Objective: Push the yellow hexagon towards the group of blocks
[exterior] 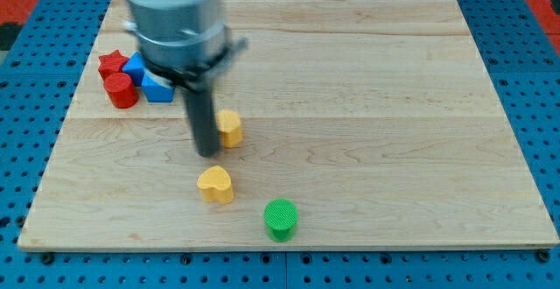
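The yellow hexagon [230, 127] lies left of the board's middle. My tip [207, 152] rests on the board right beside it, at its left and slightly lower, touching or nearly touching it. The group of blocks sits at the view's upper left: a red star [111, 62], a red cylinder [122, 90], a blue block [134, 68] and a blue block [158, 88], partly hidden behind the arm. A yellow heart-shaped block [215, 185] lies below my tip. A green cylinder [281, 220] lies lower right of it.
The wooden board [367, 105] lies on a blue perforated table [26, 105]. The arm's grey body [172, 13] covers part of the upper left of the board.
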Robot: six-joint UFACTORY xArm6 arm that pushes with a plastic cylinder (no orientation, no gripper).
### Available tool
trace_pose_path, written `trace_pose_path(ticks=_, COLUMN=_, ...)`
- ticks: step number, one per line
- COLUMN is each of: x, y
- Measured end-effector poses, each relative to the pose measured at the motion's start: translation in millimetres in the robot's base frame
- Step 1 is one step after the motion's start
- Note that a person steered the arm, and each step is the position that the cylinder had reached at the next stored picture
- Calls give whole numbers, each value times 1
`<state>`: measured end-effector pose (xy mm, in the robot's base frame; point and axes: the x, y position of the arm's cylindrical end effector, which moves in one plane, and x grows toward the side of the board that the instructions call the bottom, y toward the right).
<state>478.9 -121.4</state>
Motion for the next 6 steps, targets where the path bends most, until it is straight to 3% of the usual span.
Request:
trace_pose_path(ticks=1, x=-45, y=-42)
trace_pose_path(ticks=2, x=17, y=-40)
trace_pose_path(ticks=3, x=29, y=45)
trace_pose_path(ticks=4, x=-10, y=93)
trace_pose_path(ticks=5, x=-64, y=-9)
trace_pose_path(ticks=6, x=-57, y=41)
